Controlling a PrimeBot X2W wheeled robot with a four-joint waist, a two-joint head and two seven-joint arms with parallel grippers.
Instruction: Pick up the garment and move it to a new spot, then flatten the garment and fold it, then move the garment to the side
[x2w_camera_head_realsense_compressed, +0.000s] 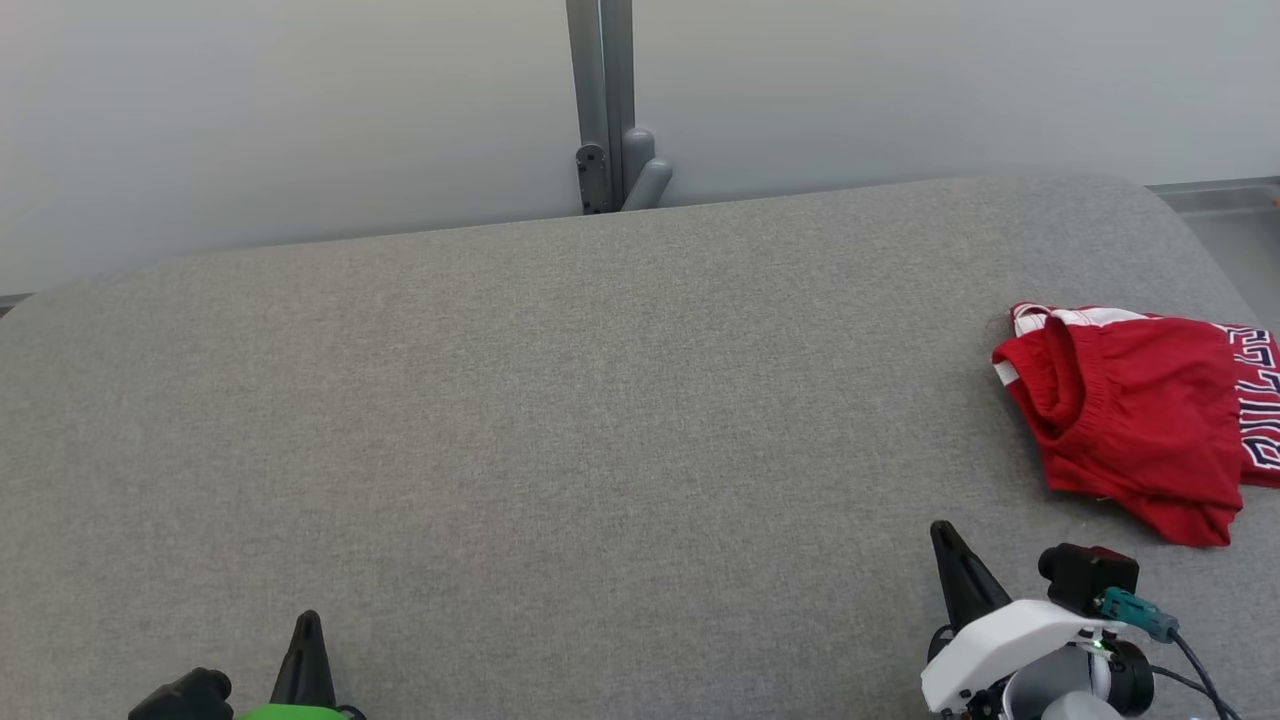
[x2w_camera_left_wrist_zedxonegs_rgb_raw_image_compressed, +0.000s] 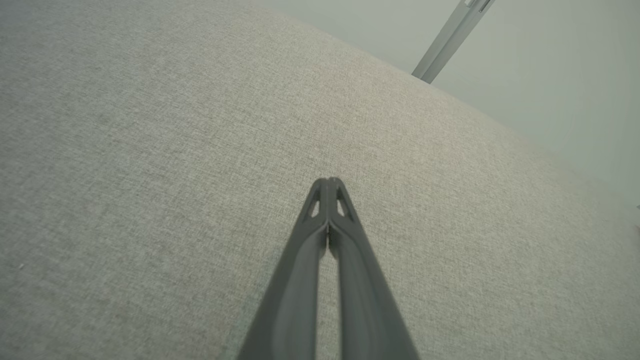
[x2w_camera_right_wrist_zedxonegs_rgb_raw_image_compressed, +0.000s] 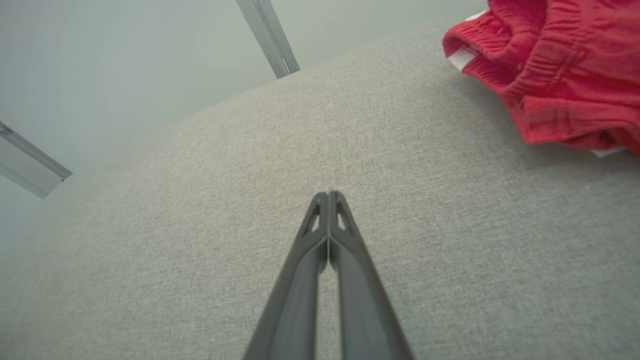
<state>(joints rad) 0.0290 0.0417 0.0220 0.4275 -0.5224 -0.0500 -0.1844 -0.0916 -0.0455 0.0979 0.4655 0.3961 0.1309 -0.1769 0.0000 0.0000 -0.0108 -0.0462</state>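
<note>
A red garment (x2w_camera_head_realsense_compressed: 1130, 420) lies folded on the grey fabric-covered tabletop (x2w_camera_head_realsense_compressed: 560, 420), far over on the robot's right and close to that side's edge. It has an elastic waistband, white trim and dark lettering along its outer part.

In the head view the right claw (x2w_camera_head_realsense_compressed: 940, 530) sits at the lower right, ahead of its white wrist housing. Its two dark fingers are pressed together with nothing between them. The garment lies forward and to the right of its tip, near but clearly apart, with bare tabletop between them. In the right wrist view the right claw (x2w_camera_right_wrist_zedxonegs_rgb_raw_image_compressed: 328, 195) points across empty fabric, and the garment (x2w_camera_right_wrist_zedxonegs_rgb_raw_image_compressed: 560, 65) fills the upper right corner, off to the side of the line of the fingers.

The left claw (x2w_camera_head_realsense_compressed: 308, 620) shows at the lower left, well apart from the garment. In the left wrist view the left claw (x2w_camera_left_wrist_zedxonegs_rgb_raw_image_compressed: 328, 181) is also pressed together and empty, above bare tabletop.

A grey post (x2w_camera_head_realsense_compressed: 600, 100) stands against the pale wall (x2w_camera_head_realsense_compressed: 250, 120) behind the far edge
</note>
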